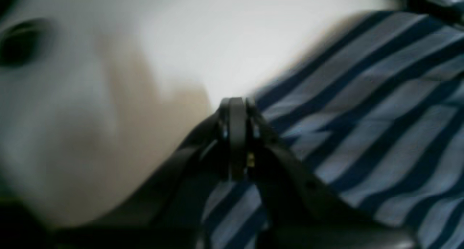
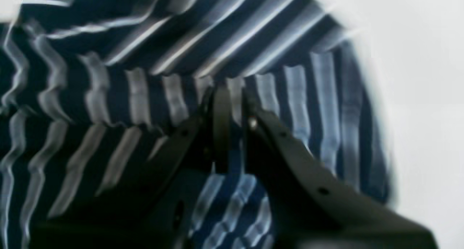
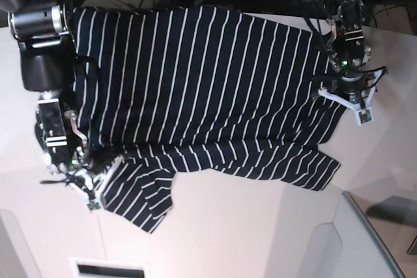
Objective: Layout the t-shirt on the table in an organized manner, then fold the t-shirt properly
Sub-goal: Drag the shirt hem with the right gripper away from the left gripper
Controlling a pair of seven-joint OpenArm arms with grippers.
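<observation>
- Lying spread over the far half of the table [image 3: 260,239], the t-shirt [image 3: 195,83] runs its long axis across the base view, from one arm to the other; a sleeve or lower flap trails toward the near edge, partly doubled over.
- Right gripper [image 3: 88,183] — on the base view's left — sits at the near-left corner of the cloth. Its wrist view shows the jaws drawn together with striped fabric bunched at the tips, so I judge it clenched on the t-shirt [image 2: 145,96]; the picture is blurred.
- Left gripper [image 3: 348,99] stands at the opposite edge, on the base view's right. Jaws pressed fully together; its wrist view shows the tips at the cloth's border [image 1: 362,115], but whether a fold is pinched I cannot tell.
- Each arm is nearest its own end of the garment, so any pull to flatten would run along that long axis — a judgement only.
- Surface: smooth, off-white, bare on the near side.
- Room: cables and dark equipment beyond the far edge.
</observation>
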